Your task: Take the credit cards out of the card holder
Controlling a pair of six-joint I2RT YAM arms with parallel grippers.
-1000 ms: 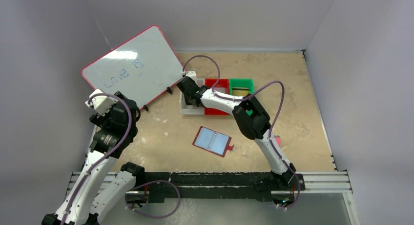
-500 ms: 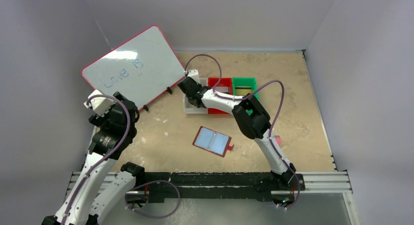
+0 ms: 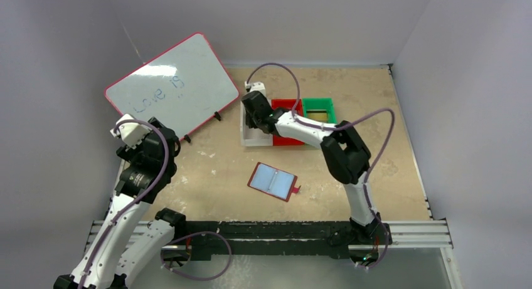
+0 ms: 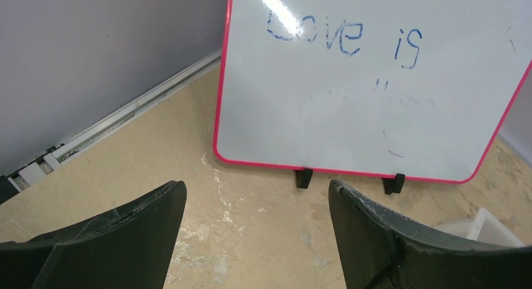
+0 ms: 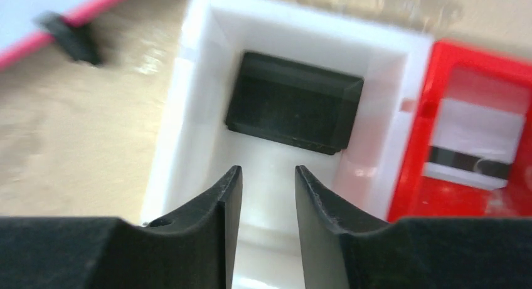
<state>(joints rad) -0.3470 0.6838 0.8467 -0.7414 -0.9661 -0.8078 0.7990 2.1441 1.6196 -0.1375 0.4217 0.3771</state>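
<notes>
Well, the small dark red book-style card holder (image 3: 273, 181) lies open and flat on the table (image 3: 376, 94), pale blue clear sleeves facing up. It sits well back from the right gripper (image 5: 268, 173), toward the arm bases. Directly below that gripper and just ahead of its fingertips, a black plastic card (image 5: 293, 102) lies in the white plastic bin (image 5: 188, 82). Just to the gripper's right a silver-grey card (image 5: 475, 145) with a dark stripe lies in the red plastic bin (image 5: 439, 63). Further right again, a gold card (image 3: 317, 115) rests in the green bin (image 3: 315, 103).

The right gripper's jaws stand a narrow gap apart with nothing between them. Its arm stretches far forward and to the left, elbow bent, wrist tipped down over the white bin. Over at the left edge the other arm is folded upright. The left gripper (image 4: 256, 189) is spread wide and empty, facing a pink-framed whiteboard (image 4: 376, 82) with "Love is" in blue, propped on black feet.

The tabletop is tan and scuffed with pale patches. Plain pale grey walls (image 3: 282, 26) close it in, and a black and metal rail (image 3: 282, 229) runs along the near edge.
</notes>
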